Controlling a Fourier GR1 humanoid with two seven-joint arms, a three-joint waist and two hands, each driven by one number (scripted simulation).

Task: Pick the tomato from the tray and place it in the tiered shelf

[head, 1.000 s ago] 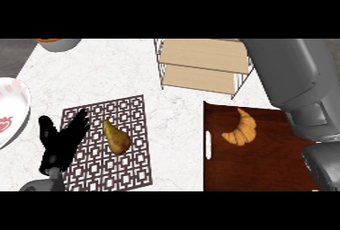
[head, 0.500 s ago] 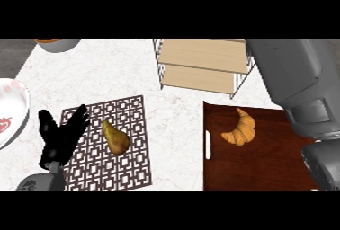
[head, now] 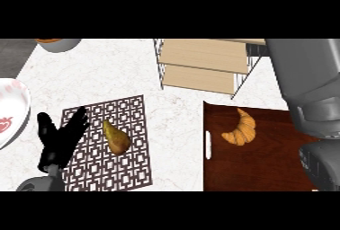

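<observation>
Tabletop [head: 119, 76]: white, marbled, fills the frame.

Tiered shelf [head: 199, 63]: upper centre, pale wooden boards in a thin wire frame, standing on the tabletop.

Tray [head: 266, 166]: dark wood, lower right, with a pale handle on its left rim. It sits below the shelf and apart from it.

Croissant [head: 240, 128]: golden brown and curved, lying in the upper part of the tray, the only item on it.

Mat [head: 126, 170]: brown lattice pattern, lower left, flat on the tabletop, well apart from the tray.

Pear [head: 116, 137]: brownish yellow, lying on the mat's upper middle with its narrow end toward the top of the frame.

Left hand [head: 60, 139]: black, at the lower left over the mat's left edge. Fingers straight and spread, grasping nothing; just beside the pear.

Right forearm [head: 312, 90]: grey, along the right edge, overlapping the tray's right side. Its fingers fall outside the frame, so their state cannot be told.

Plate [head: 13, 112]: white with red markings, cut by the left edge.

Bowl [head: 60, 43]: upper left corner, only partly visible.
</observation>
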